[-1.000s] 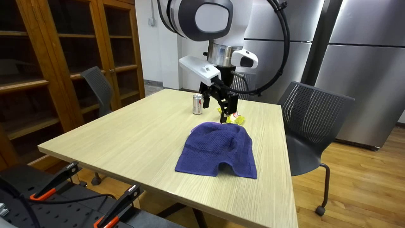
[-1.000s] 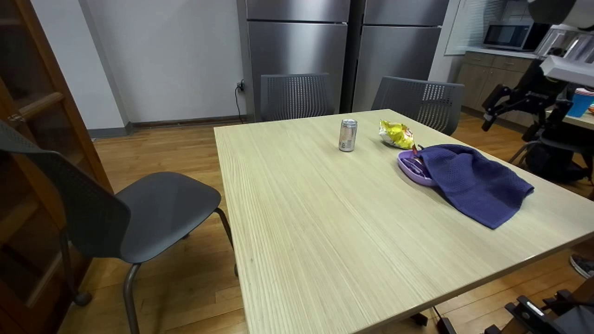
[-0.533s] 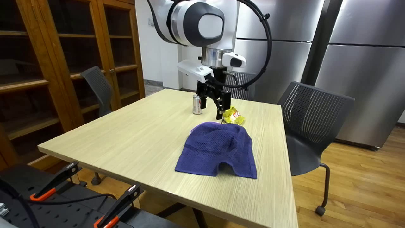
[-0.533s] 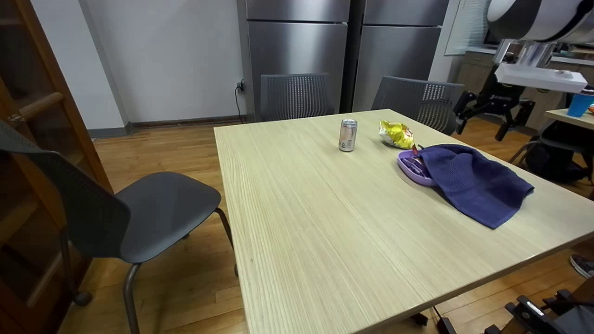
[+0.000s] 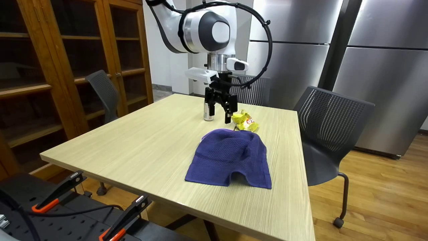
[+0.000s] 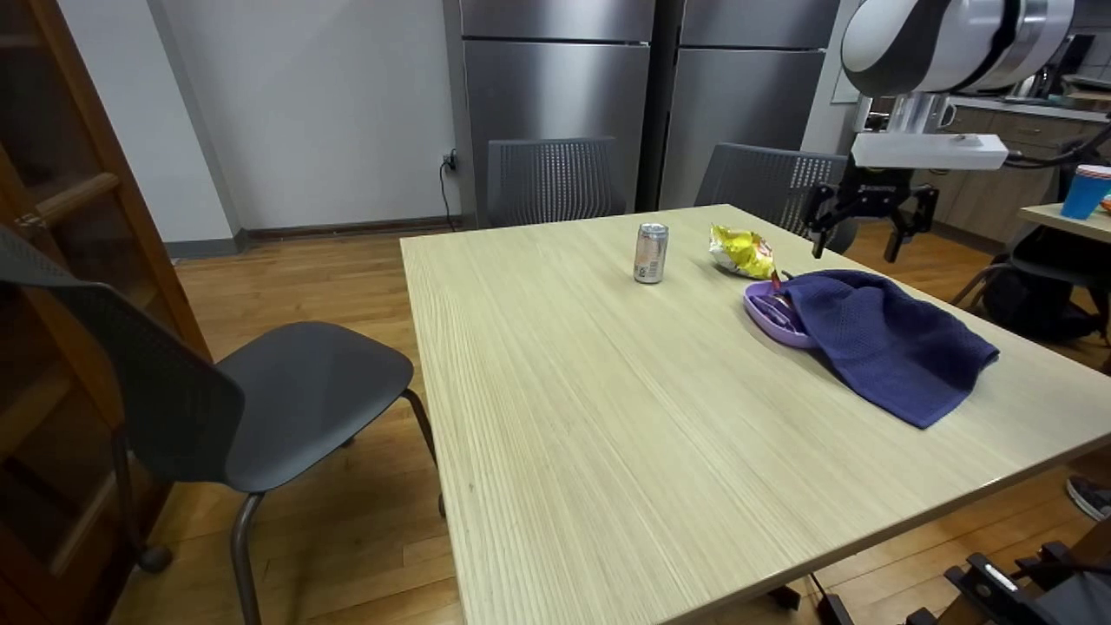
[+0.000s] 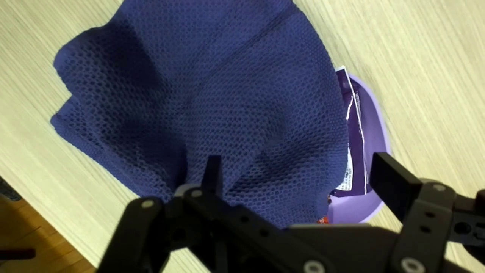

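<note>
Navy cloth (image 7: pixel 227 102) draped over part of a lilac bowl (image 7: pixel 373 125) on the table (image 5: pixel 133 144). The claw (image 6: pixel 855 249) hangs higher, touching neither, its jaws spread with nothing between them; in the wrist view they straddle the cloth's edge and the bowl's exposed side. Hazards, as judged from this posture: a descent could land one jaw on the bowl's rim, tipping or sliding it; a pinch that takes cloth and rim together could lift both and spill the contents; a shallow pinch on loose folds could let the cloth slip; and because the cloth hides much of the bowl, its covered edge is easily struck unseen. Containers: the bowl holds a dark purple wrapper (image 7: pixel 354 144), partly beneath the cloth; a small red scrap (image 7: pixel 323 220) shows at the cloth's edge, too little to identify. Near the bowl lies a crumpled yellow bag (image 6: pixel 742 250), contents not visible. Farther off, a silver can (image 6: pixel 650 253) stands upright; whether it is full cannot be told. A blue cup (image 6: pixel 1085 193) stands in the background, its interior unseen.
</note>
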Controlling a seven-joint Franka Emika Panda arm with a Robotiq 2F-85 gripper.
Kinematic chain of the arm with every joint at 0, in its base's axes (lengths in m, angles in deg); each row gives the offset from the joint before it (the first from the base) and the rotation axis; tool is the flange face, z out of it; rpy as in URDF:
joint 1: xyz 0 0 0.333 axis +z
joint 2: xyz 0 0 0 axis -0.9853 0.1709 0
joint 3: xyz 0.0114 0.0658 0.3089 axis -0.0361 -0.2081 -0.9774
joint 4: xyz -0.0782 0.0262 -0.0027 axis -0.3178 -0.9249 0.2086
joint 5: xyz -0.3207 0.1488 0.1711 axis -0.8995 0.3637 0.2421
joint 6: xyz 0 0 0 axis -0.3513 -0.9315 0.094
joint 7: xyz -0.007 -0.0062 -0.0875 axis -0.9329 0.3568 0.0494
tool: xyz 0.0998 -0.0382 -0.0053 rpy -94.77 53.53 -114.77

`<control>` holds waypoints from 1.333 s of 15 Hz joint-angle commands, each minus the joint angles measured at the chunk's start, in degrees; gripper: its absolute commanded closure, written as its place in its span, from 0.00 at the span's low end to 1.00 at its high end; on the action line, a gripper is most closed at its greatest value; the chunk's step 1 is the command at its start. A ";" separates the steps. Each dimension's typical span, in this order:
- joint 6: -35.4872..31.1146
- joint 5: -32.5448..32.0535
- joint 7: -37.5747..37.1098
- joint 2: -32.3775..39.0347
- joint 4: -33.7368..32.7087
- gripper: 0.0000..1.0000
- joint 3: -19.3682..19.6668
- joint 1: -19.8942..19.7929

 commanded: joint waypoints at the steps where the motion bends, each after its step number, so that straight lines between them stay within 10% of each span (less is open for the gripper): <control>1: 4.65 -2.00 -3.19 3.40 -5.37 0.00 0.39 1.35; 20: 13.35 -1.64 -3.68 18.25 -22.46 0.00 0.22 2.12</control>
